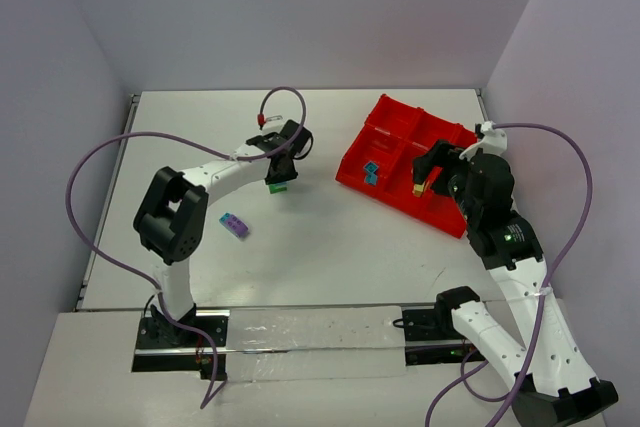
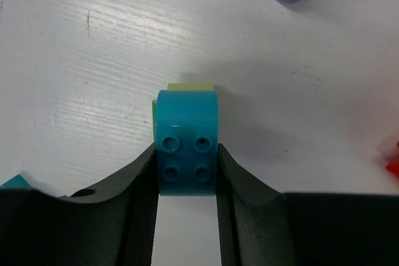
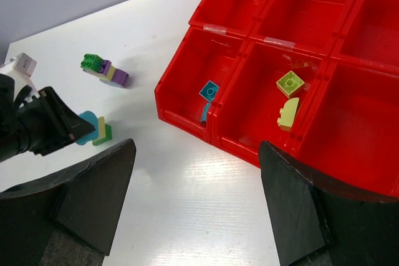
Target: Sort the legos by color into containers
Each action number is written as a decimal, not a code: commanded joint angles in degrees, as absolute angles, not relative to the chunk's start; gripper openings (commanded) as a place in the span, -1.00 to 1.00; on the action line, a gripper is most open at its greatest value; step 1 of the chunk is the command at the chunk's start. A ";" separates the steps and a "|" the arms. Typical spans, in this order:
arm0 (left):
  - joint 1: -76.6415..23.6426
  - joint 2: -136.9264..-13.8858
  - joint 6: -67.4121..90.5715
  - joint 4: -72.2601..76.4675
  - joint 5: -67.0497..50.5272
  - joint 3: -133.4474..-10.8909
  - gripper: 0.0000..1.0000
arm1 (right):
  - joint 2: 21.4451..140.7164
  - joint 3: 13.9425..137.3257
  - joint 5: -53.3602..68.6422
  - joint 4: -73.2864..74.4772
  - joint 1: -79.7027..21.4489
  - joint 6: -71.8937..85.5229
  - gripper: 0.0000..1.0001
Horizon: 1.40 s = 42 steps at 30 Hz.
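Left hand [image 2: 187, 154] is clamping a teal brick [image 2: 187, 119] on the desk [image 2: 93, 60] left of the red tray [image 3: 187, 101]; right hand [image 3: 196, 154] is hovering spread open over that tray.

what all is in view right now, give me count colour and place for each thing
red tray: one, red, split into compartments, on the table by the right arm
teal bricks: two, teal, tray's near corner compartment
yellow-green bricks: two, yellow-green, the compartment beside the teal one
teal and yellow-green clump: one, on the table, between the left gripper's fingers
green and purple clump: one, loose on the table near the left arm
table: one, white
cables: two, purple, one looping off each arm
left gripper: black, shut on the clump
right gripper: black, open, holding nothing, by the tray's near edge
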<state>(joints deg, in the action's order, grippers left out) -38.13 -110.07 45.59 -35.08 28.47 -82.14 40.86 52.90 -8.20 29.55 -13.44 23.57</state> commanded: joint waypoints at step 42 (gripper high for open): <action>-32.53 -87.39 19.65 -22.05 -41.73 -82.98 -0.99 | 50.06 56.84 16.90 17.23 -30.57 6.34 0.73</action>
<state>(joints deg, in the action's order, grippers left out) -34.52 -90.39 16.14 -25.02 -43.34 -81.93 54.76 57.85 10.96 20.93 -34.31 0.70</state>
